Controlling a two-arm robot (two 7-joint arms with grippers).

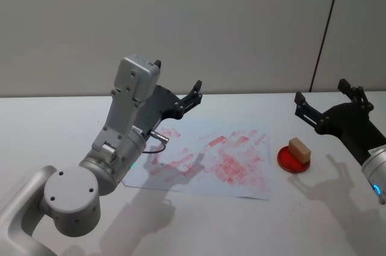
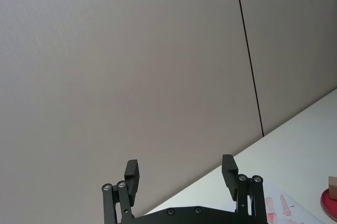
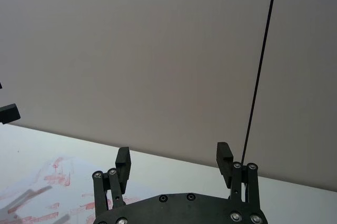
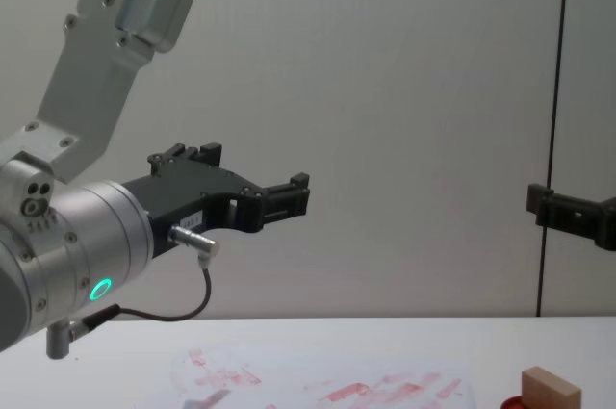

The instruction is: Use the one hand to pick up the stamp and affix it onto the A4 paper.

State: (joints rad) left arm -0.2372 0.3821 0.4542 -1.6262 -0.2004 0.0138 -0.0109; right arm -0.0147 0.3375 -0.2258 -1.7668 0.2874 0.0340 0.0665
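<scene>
The stamp [image 1: 299, 149], a light tan wooden block, rests on the round red ink pad [image 1: 284, 161] to the right of the A4 paper [image 1: 211, 159], a white sheet covered in red prints. In the chest view the stamp [image 4: 551, 390] shows at the bottom right. My right gripper [image 1: 321, 92] hangs open in the air above and just behind the stamp, holding nothing. Its fingers [image 3: 123, 159] stand wide apart in the right wrist view. My left gripper [image 1: 177, 74], the one with the looping black cable, is raised over the paper's back left part, open and empty.
The white table [image 1: 54, 123] runs back to a grey wall with a dark vertical seam [image 1: 324, 30]. The left arm's large silver elbow [image 1: 71, 199] stands over the table's front left. In the left wrist view the ink pad [image 2: 329, 204] shows at the lower right edge.
</scene>
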